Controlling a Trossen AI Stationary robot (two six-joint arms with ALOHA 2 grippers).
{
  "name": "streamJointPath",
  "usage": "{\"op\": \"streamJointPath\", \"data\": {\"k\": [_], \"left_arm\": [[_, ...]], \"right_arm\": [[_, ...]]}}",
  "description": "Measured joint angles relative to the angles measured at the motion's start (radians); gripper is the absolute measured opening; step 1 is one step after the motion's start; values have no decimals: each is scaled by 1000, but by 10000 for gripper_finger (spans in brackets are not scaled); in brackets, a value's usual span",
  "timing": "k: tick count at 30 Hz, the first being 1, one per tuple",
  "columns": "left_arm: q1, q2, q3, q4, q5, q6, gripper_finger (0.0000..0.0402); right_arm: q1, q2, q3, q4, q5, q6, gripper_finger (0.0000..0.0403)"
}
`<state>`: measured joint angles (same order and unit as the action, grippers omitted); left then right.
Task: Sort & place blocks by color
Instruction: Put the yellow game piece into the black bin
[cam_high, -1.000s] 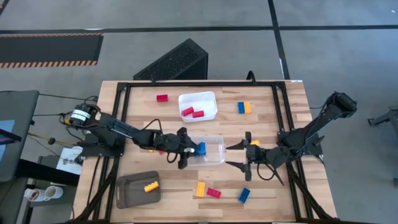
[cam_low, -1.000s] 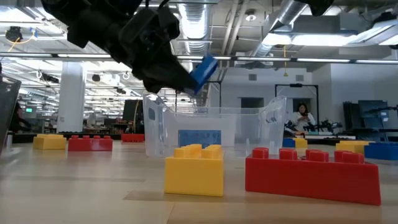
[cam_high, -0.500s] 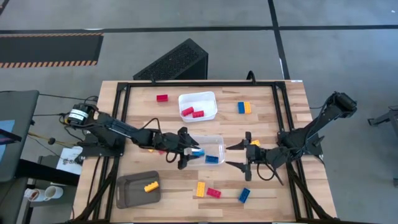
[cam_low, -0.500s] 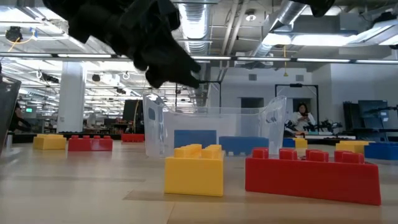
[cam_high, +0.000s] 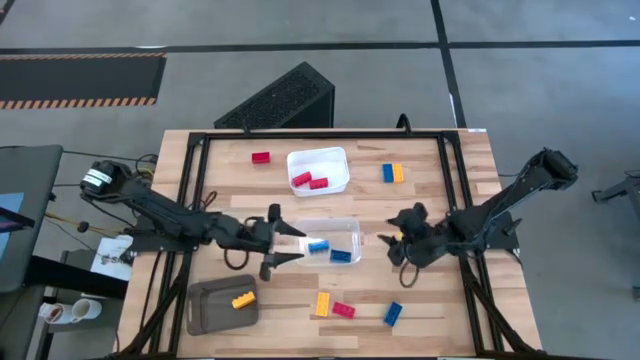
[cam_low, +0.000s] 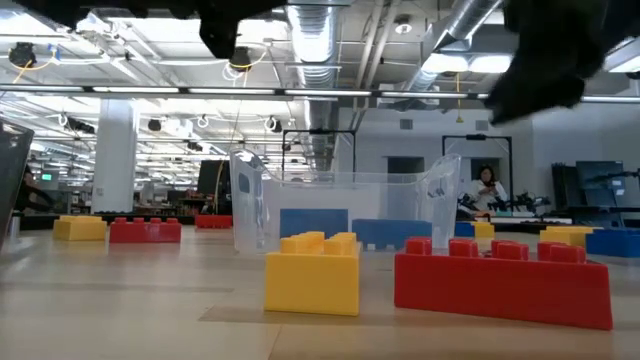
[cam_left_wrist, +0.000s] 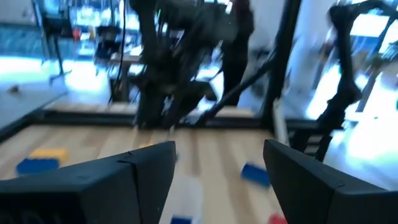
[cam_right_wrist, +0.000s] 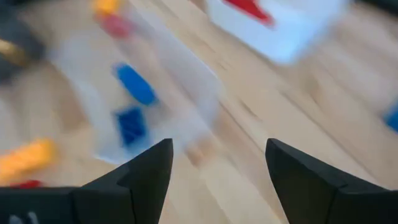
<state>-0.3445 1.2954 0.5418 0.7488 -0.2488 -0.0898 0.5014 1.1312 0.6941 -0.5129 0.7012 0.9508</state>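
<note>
Along the near edge of the wooden table (cam_high: 470, 180), three small studded plastic bricks are left loose: a yellow brick (cam_high: 323, 303), a red brick (cam_high: 343, 310) and a blue brick (cam_high: 392, 314). Toward the near left corner, one yellow brick (cam_high: 242, 299) is seen in the grey plastic tray (cam_high: 205, 310). At the table's middle, two blue bricks (cam_high: 329, 250) lie in the clear plastic tray (cam_high: 350, 232). The left gripper (cam_high: 283, 246) is held just beside that tray, fingers apart and empty. The right gripper (cam_high: 398, 240) is held on the tray's other side, jaws apart; a yellow brick may lie under it, though this is hidden. Farther back, two red bricks (cam_high: 311, 181) sit in the white plastic tray (cam_high: 340, 160). Near the far edge, a red brick (cam_high: 261, 157) and a blue-and-yellow pair (cam_high: 392, 173) remain unsorted. Sorting is judged less than half done. No writing or brand can be read.
</note>
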Motion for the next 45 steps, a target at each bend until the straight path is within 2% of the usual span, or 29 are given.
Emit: {"op": "streamJointPath", "data": {"k": [2, 5, 13, 17, 22, 27, 30, 37, 45], "left_arm": [[-12, -3, -41, 92, 0, 0, 226], [-19, -3, -74, 154, -1, 0, 224], [-18, -3, -78, 159, -2, 0, 224], [-18, -3, -78, 159, -2, 0, 224], [-18, -3, -78, 159, -2, -1, 224], [-18, -3, -78, 159, -1, -2, 224], [-18, -3, -78, 160, -1, -2, 224], [-18, -2, -78, 155, -1, -4, 224], [-18, -2, -78, 148, 1, -4, 224]], "right_arm": [[-42, 2, 0, -101, -57, 67, 281], [-100, 2, 0, -207, -162, 55, 281], [-240, 2, 0, -371, -401, -139, 281], [-278, 2, 0, -380, -460, -278, 281], [-304, 3, 0, -380, -512, -441, 281], [-321, 12, 0, -379, -543, -521, 281], [-321, 65, 0, -375, -549, -548, 281], [-314, 283, 45, -443, -558, -640, 281], [-356, 365, 87, -450, -562, -751, 281]]}}
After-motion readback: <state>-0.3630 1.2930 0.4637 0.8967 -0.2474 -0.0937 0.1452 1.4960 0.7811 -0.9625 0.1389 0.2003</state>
